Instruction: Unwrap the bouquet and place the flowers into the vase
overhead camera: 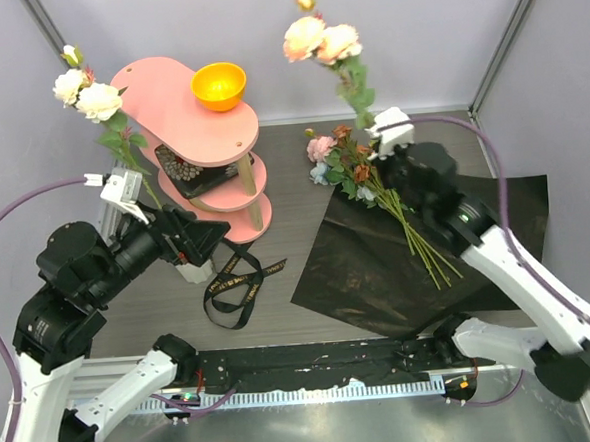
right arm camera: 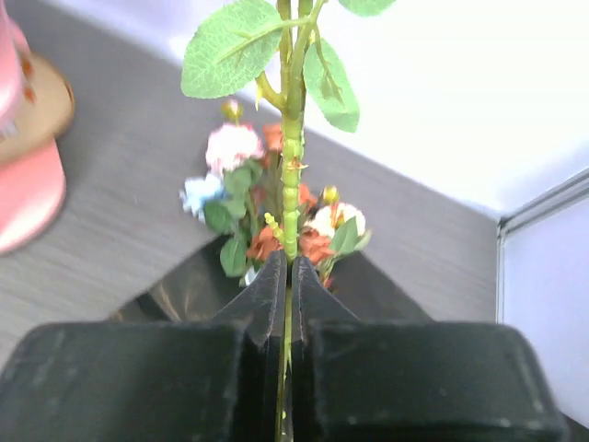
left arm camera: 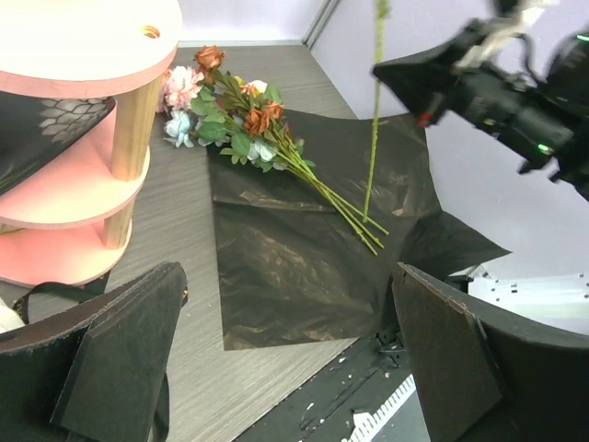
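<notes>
My right fingers (right arm camera: 287, 276) are clamped tight on one green stem (right arm camera: 292, 157), its peach roses (overhead camera: 321, 39) raised at the top centre of the overhead view. The other flowers (overhead camera: 347, 168) lie on the opened black wrapping sheet (overhead camera: 378, 266) on the worktop (overhead camera: 294, 211), right of centre. My left fingers (left arm camera: 287, 276) stand wide apart, holding nothing, at lower left beside the pink shelf (overhead camera: 184, 118). Cream roses (overhead camera: 85, 94) stand upright in the upper left.
</notes>
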Tool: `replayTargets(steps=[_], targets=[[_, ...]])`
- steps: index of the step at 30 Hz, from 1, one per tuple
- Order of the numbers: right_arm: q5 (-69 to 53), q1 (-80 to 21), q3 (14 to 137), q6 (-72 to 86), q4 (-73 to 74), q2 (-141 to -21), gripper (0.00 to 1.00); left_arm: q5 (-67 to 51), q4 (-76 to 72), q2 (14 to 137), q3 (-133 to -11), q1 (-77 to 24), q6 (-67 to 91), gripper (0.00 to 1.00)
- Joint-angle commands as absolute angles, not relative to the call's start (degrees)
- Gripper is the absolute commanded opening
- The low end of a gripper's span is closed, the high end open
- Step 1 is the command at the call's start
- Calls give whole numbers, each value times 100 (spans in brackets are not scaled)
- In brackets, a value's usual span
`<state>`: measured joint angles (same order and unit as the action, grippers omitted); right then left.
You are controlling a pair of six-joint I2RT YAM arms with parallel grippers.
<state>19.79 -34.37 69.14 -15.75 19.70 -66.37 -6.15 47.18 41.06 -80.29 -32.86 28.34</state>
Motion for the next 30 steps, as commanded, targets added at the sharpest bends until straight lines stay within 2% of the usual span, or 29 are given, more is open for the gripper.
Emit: replayTargets(steps=[1, 3, 6, 11, 14, 21, 25, 30], targets=[[1592, -3410, 5936, -1521, 488, -5636, 1, -1140, 4176, 4253, -7902, -3261, 3023, 100], [1259, -3410, 5644, -1223, 90, -5020, 1, -1475, 3720, 4324, -7831, -3261, 3269, 100], [-101, -3410, 5572, -503, -123, -4685, 1, -2213, 2894, 4570, -7647, -3261, 3654, 97], [-2946, -3410, 5968, 1060, -490, -4956, 1, -3154, 1681, 5376, -7497, -3261, 4341, 92], [-3820, -3410, 5854, 2309, -1527, -5211, 1, -3331, 1573, 5746, -7620, -3339, 4535, 84], [-4639, -3436, 5686, 4050, -3240, -5730, 1, -3050, 1283, 6037, -7681, -3753, 4289, 84], [-4799, -3463, 5739, 4079, -3095, -5809, 1, -3024, 1047, 6056, -7673, -3806, 4245, 76], [-4904, -3463, 5713, 3789, -2813, -5757, 1, -3023, 1011, 6117, -7752, -3806, 4245, 74]])
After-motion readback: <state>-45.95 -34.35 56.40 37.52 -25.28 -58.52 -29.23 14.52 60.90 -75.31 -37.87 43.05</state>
